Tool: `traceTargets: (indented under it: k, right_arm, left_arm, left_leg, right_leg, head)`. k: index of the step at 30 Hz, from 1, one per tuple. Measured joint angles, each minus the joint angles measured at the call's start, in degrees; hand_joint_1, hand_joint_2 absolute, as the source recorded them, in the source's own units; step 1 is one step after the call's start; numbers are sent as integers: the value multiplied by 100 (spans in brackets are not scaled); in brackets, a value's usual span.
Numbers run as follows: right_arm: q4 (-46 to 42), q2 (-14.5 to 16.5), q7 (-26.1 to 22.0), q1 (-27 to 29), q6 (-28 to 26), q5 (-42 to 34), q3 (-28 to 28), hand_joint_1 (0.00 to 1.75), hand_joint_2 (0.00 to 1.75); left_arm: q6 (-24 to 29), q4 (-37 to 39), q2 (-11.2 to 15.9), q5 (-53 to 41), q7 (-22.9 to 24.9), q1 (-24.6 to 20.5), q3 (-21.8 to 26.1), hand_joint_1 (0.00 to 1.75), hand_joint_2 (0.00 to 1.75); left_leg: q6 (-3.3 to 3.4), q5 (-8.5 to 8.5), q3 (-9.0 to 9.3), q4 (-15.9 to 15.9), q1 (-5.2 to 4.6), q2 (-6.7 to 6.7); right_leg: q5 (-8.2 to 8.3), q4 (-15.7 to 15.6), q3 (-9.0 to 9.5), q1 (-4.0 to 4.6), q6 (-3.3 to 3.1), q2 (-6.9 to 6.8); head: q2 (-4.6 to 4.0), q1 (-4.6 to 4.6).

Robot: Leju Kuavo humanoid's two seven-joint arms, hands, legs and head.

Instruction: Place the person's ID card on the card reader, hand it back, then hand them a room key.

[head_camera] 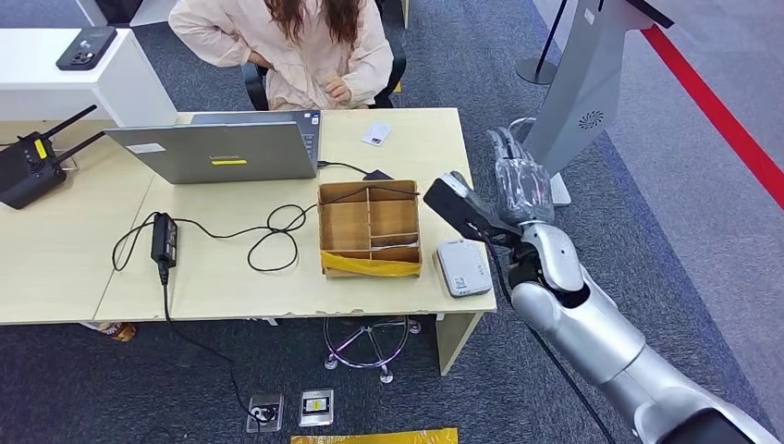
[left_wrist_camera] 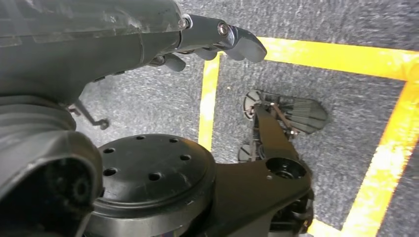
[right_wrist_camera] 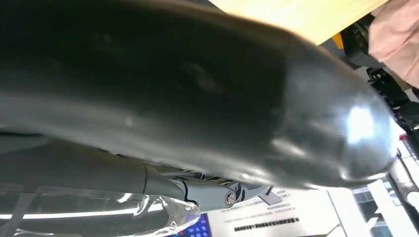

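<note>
A white ID card [head_camera: 375,133] lies on the table's far side, in front of a seated person [head_camera: 296,46] in a pink top. The grey-white card reader [head_camera: 462,266] sits at the table's near right corner. My right hand [head_camera: 504,190] is raised just off the table's right edge, above and beyond the reader, with its fingers stretched out and nothing in it; the right wrist view shows its thick thumb [right_wrist_camera: 197,98] up close. My left hand [left_wrist_camera: 123,44] hangs over the floor, its fingers [left_wrist_camera: 232,39] loosely extended and holding nothing.
A compartmented cardboard box [head_camera: 370,227] stands left of the reader, with a pale flat piece in one slot. A laptop [head_camera: 222,148], a power adapter [head_camera: 165,236] with looping cables and a black radio unit [head_camera: 28,166] are also on the table [head_camera: 74,268]. A grey kiosk stand [head_camera: 592,83] rises at the right.
</note>
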Motion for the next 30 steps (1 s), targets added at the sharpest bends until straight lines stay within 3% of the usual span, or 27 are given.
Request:
traceTargets:
  k: [4, 10, 14, 22, 30]
  right_arm:
    - [-851, -398, 126, 400, -90, -107, -140, 0, 0]
    - [-1520, -723, 169, 637, -232, -214, -186, 0, 0]
    - [-1817, -854, 295, 645, -534, -472, -126, 0, 175]
    - [-2130, -913, 539, 829, -960, -386, 101, 0, 175]
    - [-2066, -674, 335, 964, -1506, -478, 402, 0, 175]
  left_arm:
    - [52, 3, 4, 100, -152, 4, 22, 0, 0]
    - [84, 3, 3, 162, -235, 3, 46, 0, 0]
    - [134, 4, 3, 189, -237, -2, 106, 0, 0]
    - [248, 3, 1, 244, -119, -4, 146, 0, 0]
    - [292, 3, -19, 299, -135, -12, 209, 0, 0]
  left_leg:
    - [-6, -5, 5, -1, 1, 19]
    - [-11, 0, 5, -2, 3, 16]
    - [-12, 0, 5, -2, 3, 18]
    - [-13, 0, 1, -3, 3, 16]
    - [-13, 0, 0, -4, 7, 14]
  right_leg:
    - [1, 1, -2, 1, -1, 14]
    - [1, 7, -1, 2, -1, 11]
    - [1, 8, -2, 2, -1, 13]
    - [0, 8, -1, 2, -2, 11]
    - [0, 8, -1, 6, -3, 10]
  head:
    - [0, -3]
    - [0, -2]
    - [0, -2]
    - [0, -3]
    - [0, -3]
